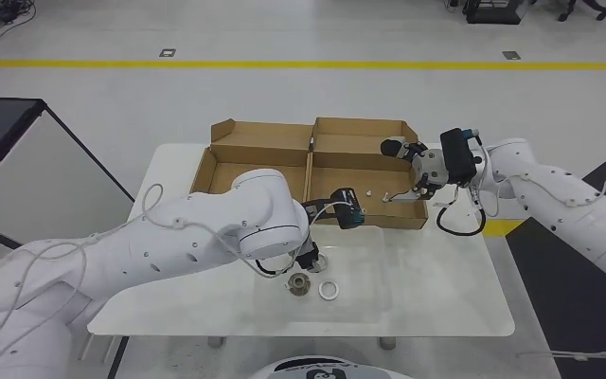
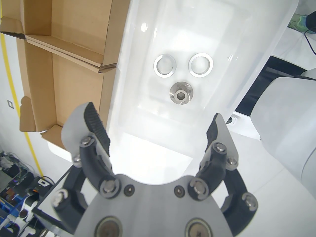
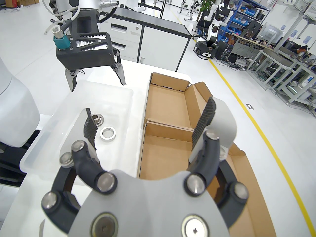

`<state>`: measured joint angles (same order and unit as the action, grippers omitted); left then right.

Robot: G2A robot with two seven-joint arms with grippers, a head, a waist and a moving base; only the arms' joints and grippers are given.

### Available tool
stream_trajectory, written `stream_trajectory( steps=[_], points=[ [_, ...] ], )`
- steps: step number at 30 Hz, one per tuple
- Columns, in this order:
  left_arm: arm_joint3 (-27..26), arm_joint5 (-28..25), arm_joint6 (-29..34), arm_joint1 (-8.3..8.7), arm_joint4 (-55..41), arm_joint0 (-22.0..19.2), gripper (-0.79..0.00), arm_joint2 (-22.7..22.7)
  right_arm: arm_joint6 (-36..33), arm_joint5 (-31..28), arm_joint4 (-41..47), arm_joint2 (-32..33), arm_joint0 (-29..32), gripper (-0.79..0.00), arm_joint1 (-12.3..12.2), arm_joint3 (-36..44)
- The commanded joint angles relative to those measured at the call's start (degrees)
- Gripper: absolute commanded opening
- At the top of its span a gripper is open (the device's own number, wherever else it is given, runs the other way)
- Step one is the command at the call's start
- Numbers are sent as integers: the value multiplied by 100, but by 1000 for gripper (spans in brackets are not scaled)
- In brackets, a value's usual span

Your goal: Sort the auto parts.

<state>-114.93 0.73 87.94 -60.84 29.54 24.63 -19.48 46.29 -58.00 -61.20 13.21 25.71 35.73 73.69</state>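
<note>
Three metal parts lie in a clear plastic tray (image 2: 246, 50): two rings (image 2: 165, 65) (image 2: 200, 65) and a flanged hub (image 2: 181, 94). My left gripper (image 2: 153, 119) hangs open above the tray, short of the hub, with nothing between its fingers. From the right wrist view, that left gripper (image 3: 97, 85) is seen above the tray's far end, with the hub (image 3: 97, 119) and one ring (image 3: 108, 133) below it. My right gripper (image 1: 402, 172) (image 3: 148, 110) is open and empty over the right cardboard box (image 1: 365, 180). Small pale parts (image 1: 366, 192) lie in that box.
Two open cardboard boxes (image 1: 256, 166) stand side by side behind the tray (image 1: 398, 275) on the white table (image 1: 454, 303). The left box looks empty. The left arm (image 1: 237, 227) crosses over the table's left half.
</note>
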Motion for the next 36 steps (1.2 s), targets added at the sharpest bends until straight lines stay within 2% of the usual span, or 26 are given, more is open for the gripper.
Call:
stream_trajectory(
  steps=[1,4,7,19,23,27,33,36],
  points=[
    [47,-67,-168,5,12,70,0,-41,0,0,0,0,0,0,0,0],
    [124,-371,-46,-51,-148,46,0,7,0,0,0,0,0,0,0,0],
    [303,-567,-4,-196,-305,-8,0,168,0,0,0,0,0,0,0,0],
    [1549,-1160,-71,-1165,-772,-281,0,952,0,0,0,0,0,0,0,0],
    [1958,-1366,6,-1437,-809,-221,0,974,0,0,0,0,0,0,0,0],
    [2237,-1566,6,-1634,-767,-151,0,974,0,0,0,0,0,0,0,0],
    [2459,-1702,6,-1856,-559,45,-92,974,0,0,0,0,0,0,0,0],
    [2523,-1720,-12,-1918,-473,144,-77,974,0,0,0,0,0,0,0,0]
  ],
)
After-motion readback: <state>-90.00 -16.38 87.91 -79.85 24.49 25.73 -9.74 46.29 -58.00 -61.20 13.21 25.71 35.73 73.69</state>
